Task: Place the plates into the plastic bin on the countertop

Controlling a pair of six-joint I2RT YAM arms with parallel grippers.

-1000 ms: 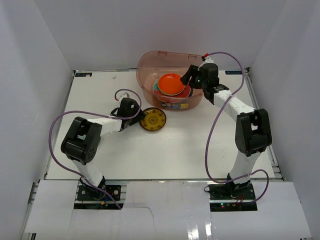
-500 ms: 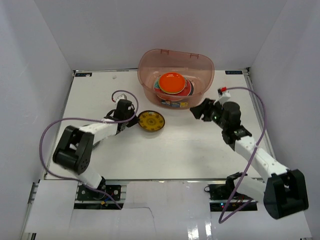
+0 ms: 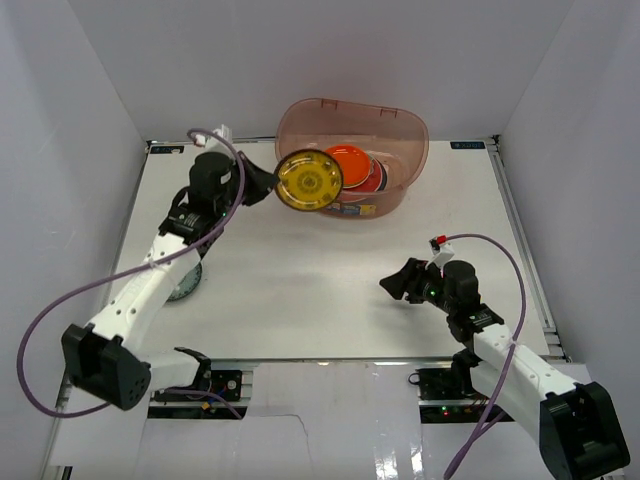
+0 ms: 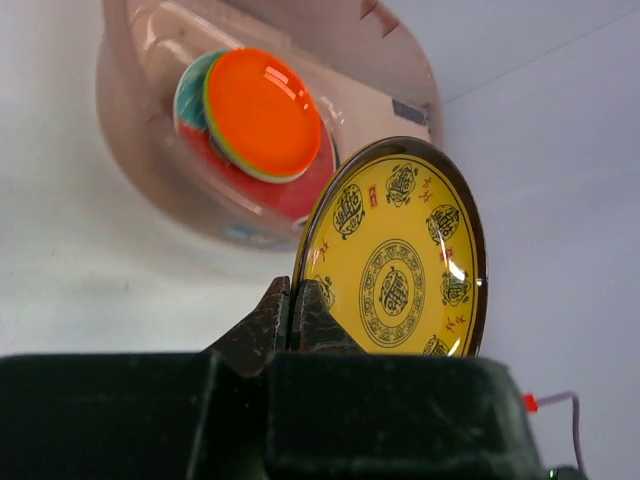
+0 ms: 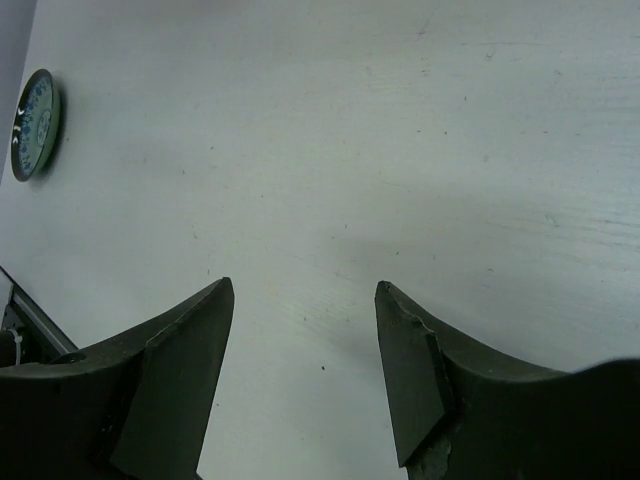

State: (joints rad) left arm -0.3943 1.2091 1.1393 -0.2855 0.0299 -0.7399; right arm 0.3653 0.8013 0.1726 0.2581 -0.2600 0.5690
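From my station I saw the left gripper (image 3: 268, 184) clamped shut on the rim of the yellow plate (image 3: 309, 180), its fingers pinched on the plate's lower left edge in the left wrist view, where the gripper (image 4: 295, 300) showed hardly any gap. The plate (image 4: 395, 265), yellow with dark circular emblems and a brown rim, was lifted off the countertop (image 3: 330, 280) and tipped up so that its face turned toward the overhead camera. From above it overlapped the near left wall of the plastic bin (image 3: 412, 150); I could not tell whether it hung over the rim or just outside it. Inside the bin (image 4: 150, 170) lay a stack of plates with the orange plate (image 3: 352, 160) on top, and in the wrist view that orange plate (image 4: 265, 112) sat on a teal plate (image 4: 188, 95) with a red plate (image 4: 300, 195) showing below. The right gripper (image 3: 392, 288) was low over the near right part of the countertop, well apart from the bin, with its jaws spread wide and nothing between them; the right wrist view showed the gripper (image 5: 305, 288) over bare white tabletop (image 5: 400, 130). A small blue-patterned plate (image 5: 33, 124) lay flat at the left of the countertop, partly hidden under the left arm in the overhead view (image 3: 185, 283).
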